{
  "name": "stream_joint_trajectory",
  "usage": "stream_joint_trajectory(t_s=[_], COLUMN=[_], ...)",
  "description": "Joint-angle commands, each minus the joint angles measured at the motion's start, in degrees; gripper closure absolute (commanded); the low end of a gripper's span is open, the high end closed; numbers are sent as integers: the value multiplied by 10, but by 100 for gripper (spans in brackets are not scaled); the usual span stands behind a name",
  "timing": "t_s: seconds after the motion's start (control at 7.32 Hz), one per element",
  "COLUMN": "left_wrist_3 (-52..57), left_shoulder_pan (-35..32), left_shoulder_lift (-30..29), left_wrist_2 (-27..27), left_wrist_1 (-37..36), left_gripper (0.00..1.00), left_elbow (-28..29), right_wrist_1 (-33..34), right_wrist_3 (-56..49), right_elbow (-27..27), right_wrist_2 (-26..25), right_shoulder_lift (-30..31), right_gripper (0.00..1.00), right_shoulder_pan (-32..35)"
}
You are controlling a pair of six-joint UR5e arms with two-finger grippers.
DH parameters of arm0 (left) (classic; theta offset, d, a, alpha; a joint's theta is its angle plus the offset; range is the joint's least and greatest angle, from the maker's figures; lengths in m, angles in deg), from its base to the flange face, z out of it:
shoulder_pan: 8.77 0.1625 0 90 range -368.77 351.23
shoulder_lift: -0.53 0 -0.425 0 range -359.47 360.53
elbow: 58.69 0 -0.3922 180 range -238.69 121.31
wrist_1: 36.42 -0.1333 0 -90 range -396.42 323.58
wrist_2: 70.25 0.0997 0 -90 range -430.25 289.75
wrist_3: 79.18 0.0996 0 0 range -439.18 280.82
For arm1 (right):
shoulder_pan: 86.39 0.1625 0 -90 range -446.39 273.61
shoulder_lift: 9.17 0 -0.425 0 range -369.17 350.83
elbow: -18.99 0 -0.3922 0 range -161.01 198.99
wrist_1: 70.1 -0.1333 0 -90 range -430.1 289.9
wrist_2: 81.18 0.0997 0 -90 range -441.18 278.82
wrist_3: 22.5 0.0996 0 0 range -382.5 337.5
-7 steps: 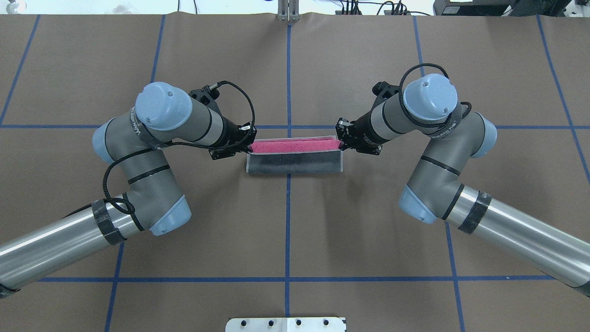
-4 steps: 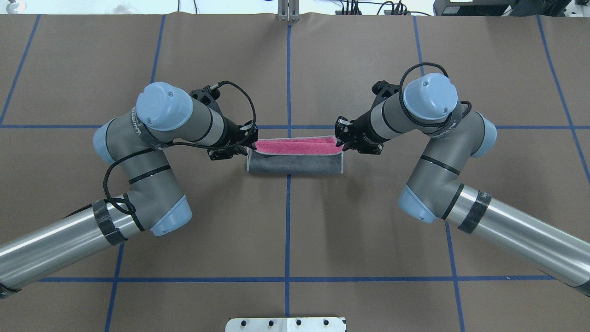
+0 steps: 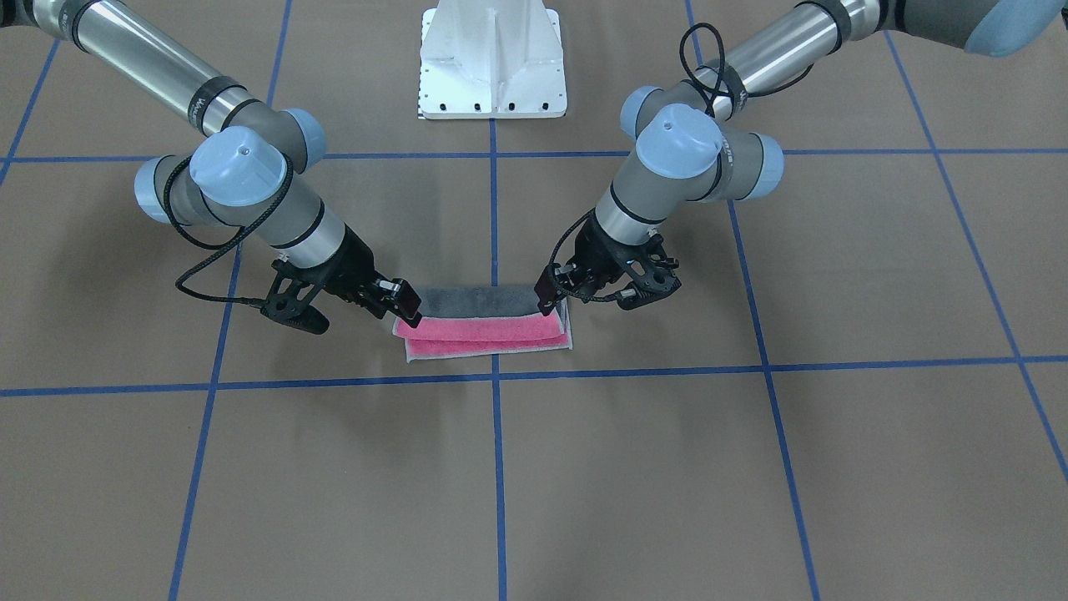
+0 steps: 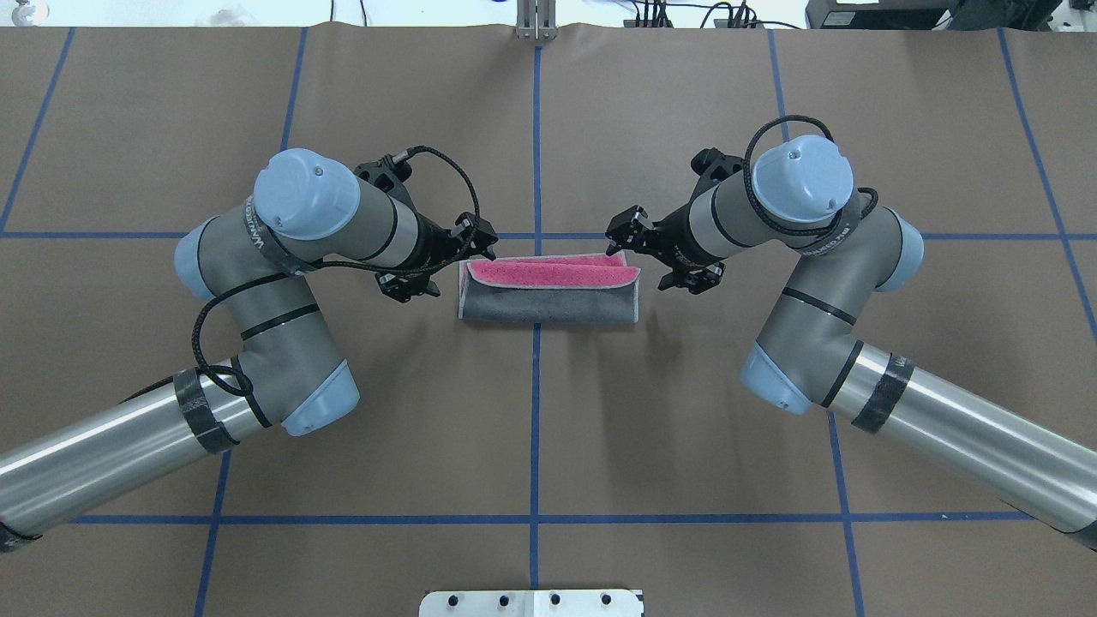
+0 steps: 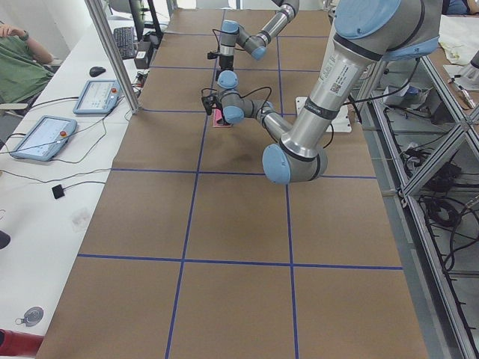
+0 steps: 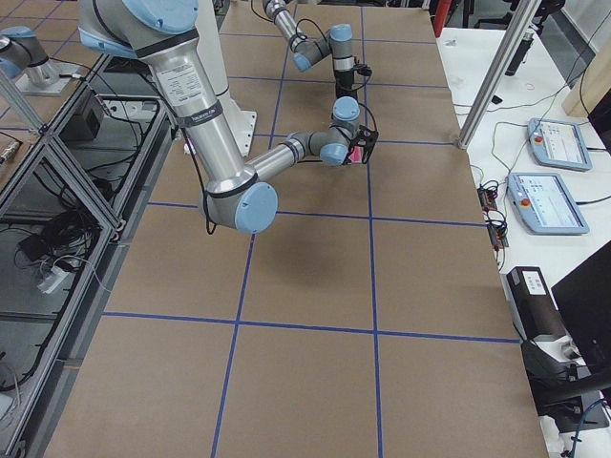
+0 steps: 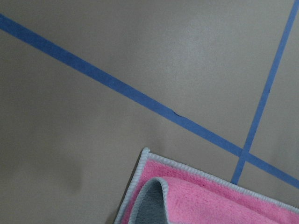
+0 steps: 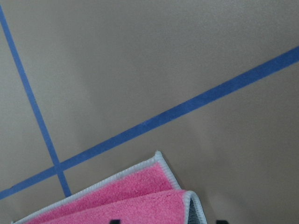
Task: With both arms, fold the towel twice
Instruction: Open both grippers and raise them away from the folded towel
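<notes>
The towel (image 4: 548, 302) lies folded into a long strip at the table's middle, dark grey face up, with a pink band along its far edge. It also shows in the front view (image 3: 488, 332). My left gripper (image 4: 464, 260) is open at the towel's left end, and my right gripper (image 4: 637, 254) is open at its right end. Neither holds the cloth. In the front view the left gripper (image 3: 549, 294) and right gripper (image 3: 406, 310) sit just above the towel's ends. The left wrist view shows a pink corner (image 7: 210, 196); the right wrist view shows the other (image 8: 121, 196).
Blue tape lines (image 4: 536, 428) cross the brown table cover in a grid. The white pedestal base (image 3: 492, 63) stands at the robot's side of the table. Tablets (image 5: 43, 134) lie on a side bench beyond the far edge.
Both grippers held the towel's raised far edge earlier. They have opened and let go, and the folded towel now lies flat.
</notes>
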Motion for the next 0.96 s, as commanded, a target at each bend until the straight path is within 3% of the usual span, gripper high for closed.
stream_joint_trajectory(t_s=[0.0,0.41,0.82], left_wrist_3=[-1,-2,-2], left_shoulder_pan=[1,3,5], left_shoulder_lift=[-15,-35,-48], left_wrist_2=[2,3,3], left_wrist_1=[-1,53,54], left_gripper=[0,0,0], left_elbow=[7,66,85], right_wrist_1=[-1,-25,-25], right_wrist_3=[-1,-20,-45], right_elbow=[-1,-1,-1], right_wrist_2=[5,65,92], right_shoulder_lift=[0,15,31], right_gripper=[0,0,0], right_shoulder_pan=[13,62,92])
